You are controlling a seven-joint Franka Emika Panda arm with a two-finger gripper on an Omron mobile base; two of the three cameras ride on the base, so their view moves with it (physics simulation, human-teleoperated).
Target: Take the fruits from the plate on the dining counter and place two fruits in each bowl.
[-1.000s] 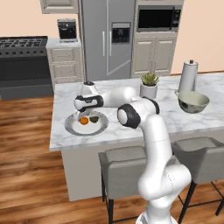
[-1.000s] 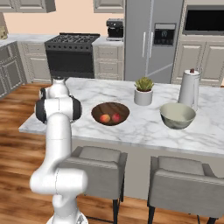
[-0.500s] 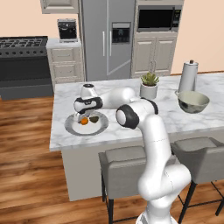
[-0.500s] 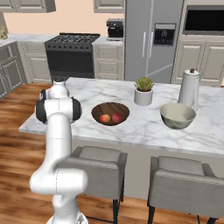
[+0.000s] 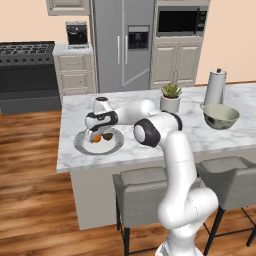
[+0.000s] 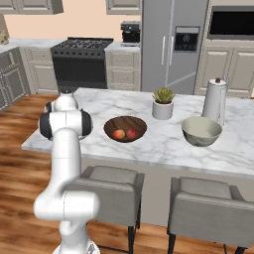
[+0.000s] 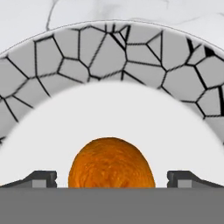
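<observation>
Gripper (image 7: 112,177) has dropped lower over the plate (image 5: 81,146) since a second ago, jaws wide apart straddling the orange fruit (image 7: 111,164), so I judge a grasp is next.

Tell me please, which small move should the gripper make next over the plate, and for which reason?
Probably close the jaws. In the hand view the orange fruit sits centred between the two open fingertips, on the plate. In the left base view the gripper is down at the plate. The dark brown bowl holds two fruits; the pale bowl appears to have none.
</observation>
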